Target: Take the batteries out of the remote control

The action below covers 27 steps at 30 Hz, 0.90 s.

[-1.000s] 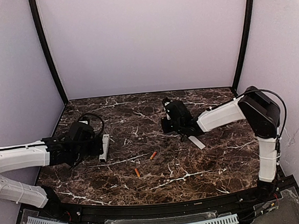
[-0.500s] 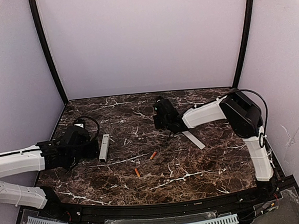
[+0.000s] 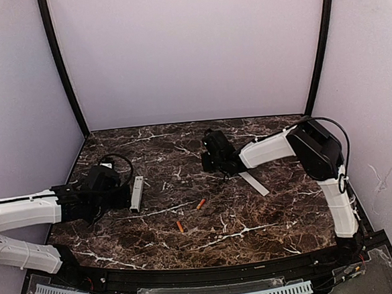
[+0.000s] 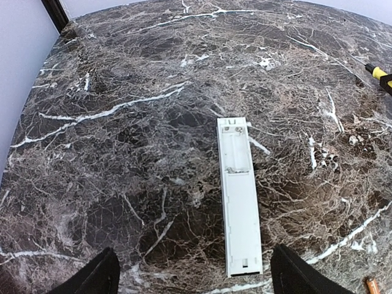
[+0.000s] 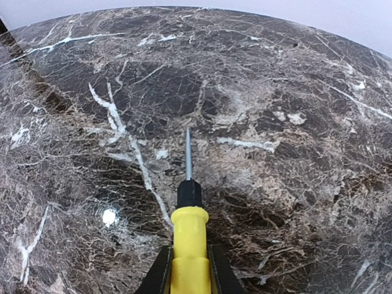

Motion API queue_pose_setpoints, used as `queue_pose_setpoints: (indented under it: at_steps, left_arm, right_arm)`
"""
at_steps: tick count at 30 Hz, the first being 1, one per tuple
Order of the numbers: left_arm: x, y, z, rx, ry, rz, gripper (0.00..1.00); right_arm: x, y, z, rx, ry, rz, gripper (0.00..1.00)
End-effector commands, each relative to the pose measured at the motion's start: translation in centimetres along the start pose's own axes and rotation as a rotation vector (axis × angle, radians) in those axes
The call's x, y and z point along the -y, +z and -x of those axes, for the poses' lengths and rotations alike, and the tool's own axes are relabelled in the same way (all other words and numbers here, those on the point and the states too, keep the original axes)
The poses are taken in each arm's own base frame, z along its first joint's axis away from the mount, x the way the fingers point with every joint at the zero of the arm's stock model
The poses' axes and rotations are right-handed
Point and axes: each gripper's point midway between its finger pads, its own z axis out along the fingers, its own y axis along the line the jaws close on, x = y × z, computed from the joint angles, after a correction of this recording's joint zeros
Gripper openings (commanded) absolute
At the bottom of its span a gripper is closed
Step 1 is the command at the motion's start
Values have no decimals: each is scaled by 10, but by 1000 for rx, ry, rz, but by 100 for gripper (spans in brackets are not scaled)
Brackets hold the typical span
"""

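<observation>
The remote control (image 3: 137, 193) lies on the marble table left of centre. In the left wrist view it (image 4: 239, 196) lies back up with its long recess open; I see no batteries in it. Two orange-red batteries (image 3: 201, 204) (image 3: 180, 226) lie loose on the table nearer the front. My left gripper (image 3: 123, 196) is open and empty just short of the remote's near end, its fingertips (image 4: 92, 278) wide apart. My right gripper (image 3: 210, 161) is shut on a yellow-handled screwdriver (image 5: 190, 245) at the back centre, its shaft pointing away over bare marble.
A thin flat white strip (image 3: 254, 182) lies to the right of the right gripper. One battery's end (image 4: 370, 286) and the yellow screwdriver (image 4: 380, 72) show at the right edge of the left wrist view. Black posts and pale walls close in the table.
My left gripper has edged slightly to the left, still close to the remote. My right arm has shifted a little left with the screwdriver, away from the white strip.
</observation>
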Motion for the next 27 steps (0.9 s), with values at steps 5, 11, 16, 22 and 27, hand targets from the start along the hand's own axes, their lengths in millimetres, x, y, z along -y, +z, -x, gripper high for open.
queue_pose_setpoints:
  at_steps: [5, 11, 16, 22, 27]
  left_arm:
    - [-1, 2, -3, -2, 2, 1, 86]
    - [-2, 1, -3, -1, 2, 0, 86]
    - [-2, -2, -1, 8, 7, -3, 86]
    - [-9, -8, 11, 42, 33, 28, 89]
    - [-19, -18, 35, 105, 71, 90, 98]
  right_arm:
    - [1, 10, -37, -101, -3, 26, 21]
    - [1, 6, -30, -95, 2, 33, 29]
    - [-1, -4, -11, -65, -6, 48, 31]
    - [0, -35, 37, 28, -38, 48, 39]
    - [10, -72, 83, 122, -68, 48, 55]
